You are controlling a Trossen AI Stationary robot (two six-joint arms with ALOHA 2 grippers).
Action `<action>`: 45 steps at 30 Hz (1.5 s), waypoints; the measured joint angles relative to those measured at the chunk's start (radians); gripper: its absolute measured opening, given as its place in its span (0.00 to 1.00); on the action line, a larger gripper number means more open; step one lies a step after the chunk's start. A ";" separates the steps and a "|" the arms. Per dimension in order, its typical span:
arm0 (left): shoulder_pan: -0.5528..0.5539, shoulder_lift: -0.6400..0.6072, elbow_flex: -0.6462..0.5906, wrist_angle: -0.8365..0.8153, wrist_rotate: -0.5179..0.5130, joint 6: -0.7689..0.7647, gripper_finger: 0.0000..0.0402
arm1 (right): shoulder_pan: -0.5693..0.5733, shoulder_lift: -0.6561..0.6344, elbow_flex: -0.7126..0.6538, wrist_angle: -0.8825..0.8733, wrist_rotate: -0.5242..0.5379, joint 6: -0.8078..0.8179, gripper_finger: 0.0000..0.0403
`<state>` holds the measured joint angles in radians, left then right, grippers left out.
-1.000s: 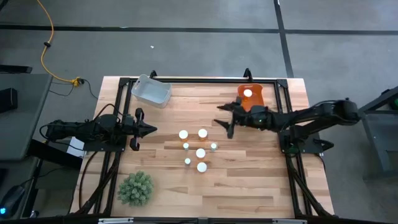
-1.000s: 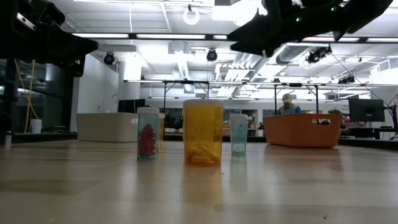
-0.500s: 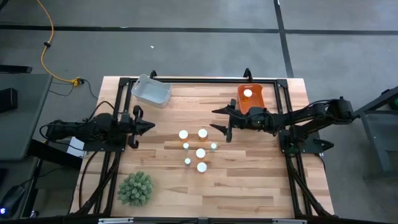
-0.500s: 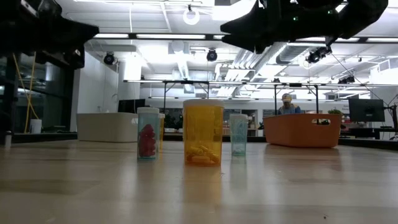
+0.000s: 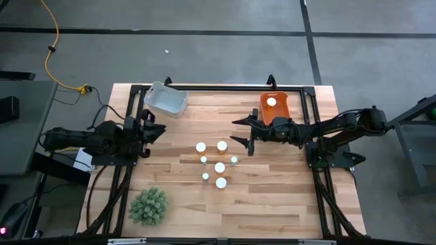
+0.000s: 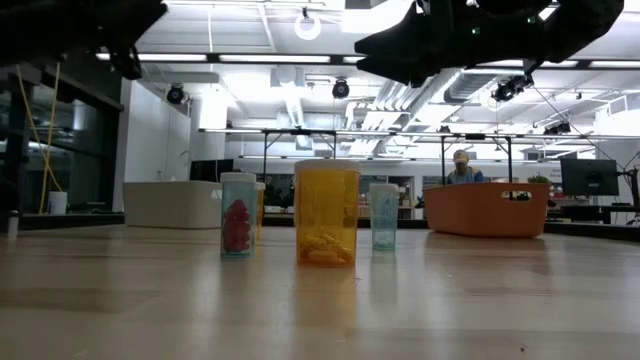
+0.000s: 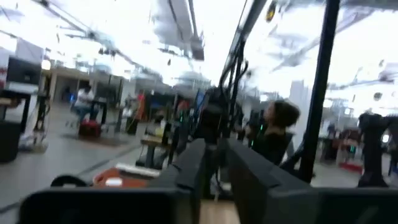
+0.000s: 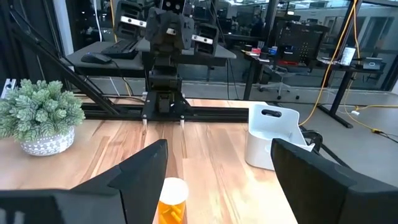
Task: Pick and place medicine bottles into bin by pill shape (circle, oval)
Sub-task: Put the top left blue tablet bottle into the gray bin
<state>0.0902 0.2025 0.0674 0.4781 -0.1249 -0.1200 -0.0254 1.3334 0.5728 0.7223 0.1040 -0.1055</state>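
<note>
Several amber and blue-green medicine bottles (image 5: 219, 167) with white caps stand upright on their bases in a loose cluster mid-table; in the low view a blue-green one holds red pills (image 6: 237, 213) and a larger one yellow pills (image 6: 326, 212). One more bottle (image 5: 271, 102) lies inside the orange bin (image 5: 281, 112). My right gripper (image 5: 236, 132) hovers open above the table, just right of the cluster, pointing at it; one bottle (image 8: 172, 202) shows low between its fingers, untouched. My left gripper (image 5: 161, 130) hangs raised at the table's left side, tipped upward, with a narrow gap (image 7: 216, 171) between its fingers and nothing in it.
A pale grey bin (image 5: 165, 99) stands at the far left corner and the orange bin at the far right. A green spiky plant ball (image 5: 148, 205) sits near the front left. Bare wood lies in front of the bottle cluster. A person (image 6: 462, 168) shows in the room beyond.
My left gripper has risen and tipped its fingers upward, drawing back a little toward the table's left edge. My right gripper has tipped slightly, its fingertips now a little farther toward the table's left. The bottles have not moved.
</note>
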 joint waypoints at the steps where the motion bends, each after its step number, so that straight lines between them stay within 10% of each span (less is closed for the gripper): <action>1: 0.000 0.039 0.017 -0.001 0.000 0.000 0.20 | 0.000 0.000 0.000 0.001 0.000 0.000 0.69; 15: 0.000 0.640 0.232 -0.004 0.047 0.075 0.70 | 0.000 0.000 0.000 -0.007 0.000 0.000 0.69; 34: -0.005 0.767 0.294 -0.085 0.051 0.052 0.71 | 0.000 0.000 0.000 -0.031 0.000 0.019 0.69; 45: -0.186 0.914 0.436 -0.284 0.023 0.149 0.71 | 0.000 0.000 0.000 -0.031 0.000 0.019 0.69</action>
<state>-0.0959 1.1164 0.5032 0.1942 -0.1020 0.0295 -0.0257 1.3334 0.5732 0.6910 0.1043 -0.0864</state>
